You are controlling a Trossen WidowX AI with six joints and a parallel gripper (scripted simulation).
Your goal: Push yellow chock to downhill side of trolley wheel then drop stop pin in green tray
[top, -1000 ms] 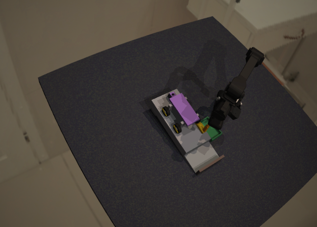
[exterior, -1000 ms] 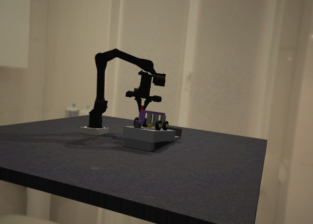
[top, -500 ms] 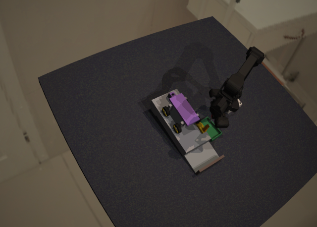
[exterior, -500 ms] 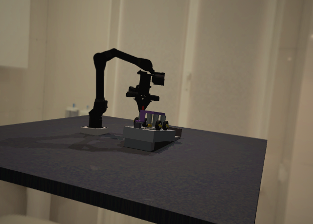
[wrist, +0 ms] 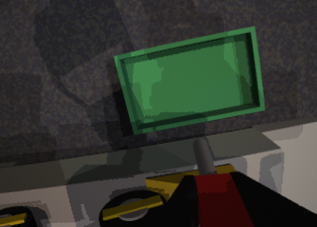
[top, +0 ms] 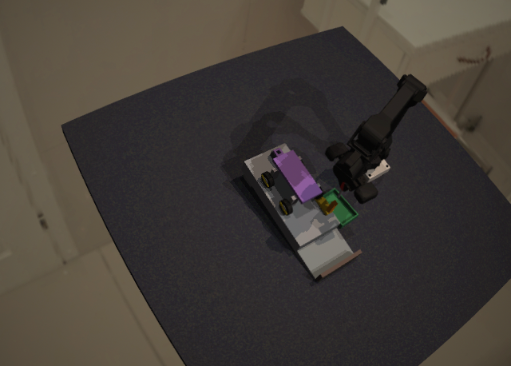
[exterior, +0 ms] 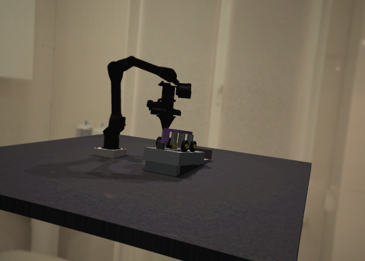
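My gripper is shut on the red head of the stop pin and holds it raised. The pin's grey shaft shows across the ramp's side edge in the wrist view, short of the green tray, which is empty. The purple-topped trolley stands on the ramp. The yellow chock sits at its downhill wheel on the tray side. Whether they touch is hard to tell; the fingers partly hide the chock.
The ramp's low end has a lower pale section with a brown end board. The tray lies on the dark table against the ramp's side. The arm's white base plate is beyond the tray.
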